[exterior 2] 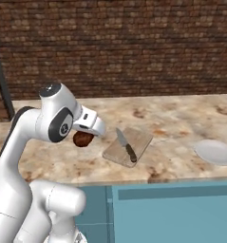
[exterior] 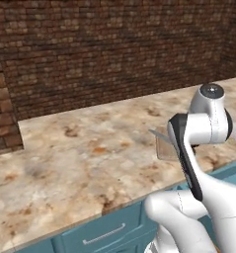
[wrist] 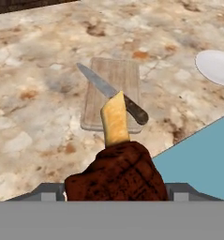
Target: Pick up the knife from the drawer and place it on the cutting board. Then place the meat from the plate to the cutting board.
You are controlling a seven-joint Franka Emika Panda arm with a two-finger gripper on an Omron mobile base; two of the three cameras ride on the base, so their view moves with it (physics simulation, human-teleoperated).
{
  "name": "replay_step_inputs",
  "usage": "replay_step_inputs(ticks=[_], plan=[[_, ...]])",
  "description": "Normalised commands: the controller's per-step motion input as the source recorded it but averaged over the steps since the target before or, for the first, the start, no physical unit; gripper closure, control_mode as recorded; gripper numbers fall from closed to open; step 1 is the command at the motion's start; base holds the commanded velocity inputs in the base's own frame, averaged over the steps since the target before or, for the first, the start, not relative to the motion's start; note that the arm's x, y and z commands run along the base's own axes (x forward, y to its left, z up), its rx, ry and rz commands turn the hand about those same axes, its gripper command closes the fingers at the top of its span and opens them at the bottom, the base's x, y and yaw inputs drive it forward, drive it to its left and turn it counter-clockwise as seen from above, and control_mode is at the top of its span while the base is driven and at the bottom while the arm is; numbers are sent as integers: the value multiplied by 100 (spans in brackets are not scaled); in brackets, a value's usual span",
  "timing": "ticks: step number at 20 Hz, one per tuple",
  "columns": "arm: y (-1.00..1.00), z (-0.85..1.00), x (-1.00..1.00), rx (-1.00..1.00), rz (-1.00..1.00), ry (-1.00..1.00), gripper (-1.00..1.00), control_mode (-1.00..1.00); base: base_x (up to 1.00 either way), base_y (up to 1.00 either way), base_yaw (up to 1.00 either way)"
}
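Counter [exterior 2: 181, 118]: a marbled tan top is running along under a brick wall [exterior 2: 134, 47], carrying the board and the plate.
Drawer [exterior 2: 181, 213]: it is standing pulled out below the counter edge, showing a plain teal inside.
Arm [exterior 2: 53, 123]: it is reaching out over the counter, left of the board in the right base view.
Board [exterior 2: 136, 140]: it is lying flat on the counter, well apart from the plate.
Plate [exterior 2: 214, 152]: it is sitting bare near the counter's front edge, to the right of the board.
Knife [exterior 2: 127, 146]: it is lying slantwise on the board, its dark handle toward the drawer and its tip overhanging the far edge.
Meat [wrist: 115, 176]: it is hanging above the counter, short of the board, with a pale bone sticking out.
Gripper [exterior 2: 85, 137]: its jaws are clamped on the meat.
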Motion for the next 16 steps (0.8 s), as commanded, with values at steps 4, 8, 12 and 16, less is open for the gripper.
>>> replay_step_inputs(ticks=[4, 8, 12, 16], plan=[[0, 0, 0, 0, 0, 0, 100, 100, 83, -59, -39], [0, 0, 0, 0, 0, 0, 100, 100, 79, -60, -51], [0, 0, 0, 0, 0, 0, 100, 100, 65, -33, -61], [0, 0, 0, 0, 0, 0, 100, 100, 53, -24, -69]])
